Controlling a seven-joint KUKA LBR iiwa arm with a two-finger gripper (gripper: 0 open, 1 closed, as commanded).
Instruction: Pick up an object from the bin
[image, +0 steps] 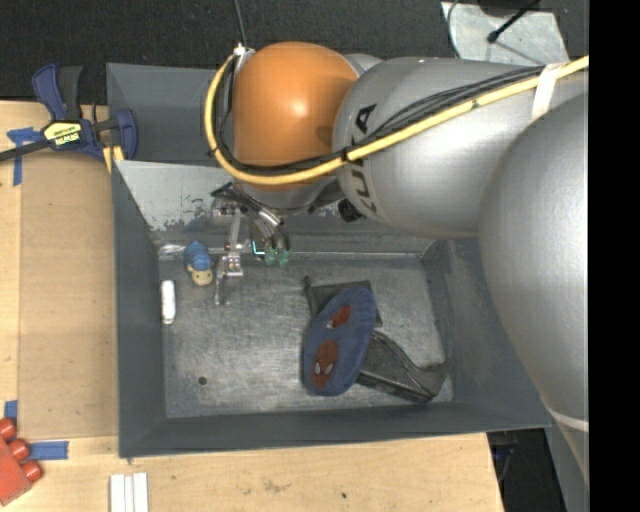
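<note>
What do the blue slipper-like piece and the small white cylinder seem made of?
The blue slipper-like piece looks like soft matte fabric with red patches; its outline is limp. The small white cylinder looks like smooth hard plastic, though chalk cannot be ruled out.

In the grey metal bin, the front-left floor lies bare. A red-spotted blue fabric slipper over a dark grey wedge blocks the right; a small blue-capped figure and white cylinder hug the left wall.
</note>
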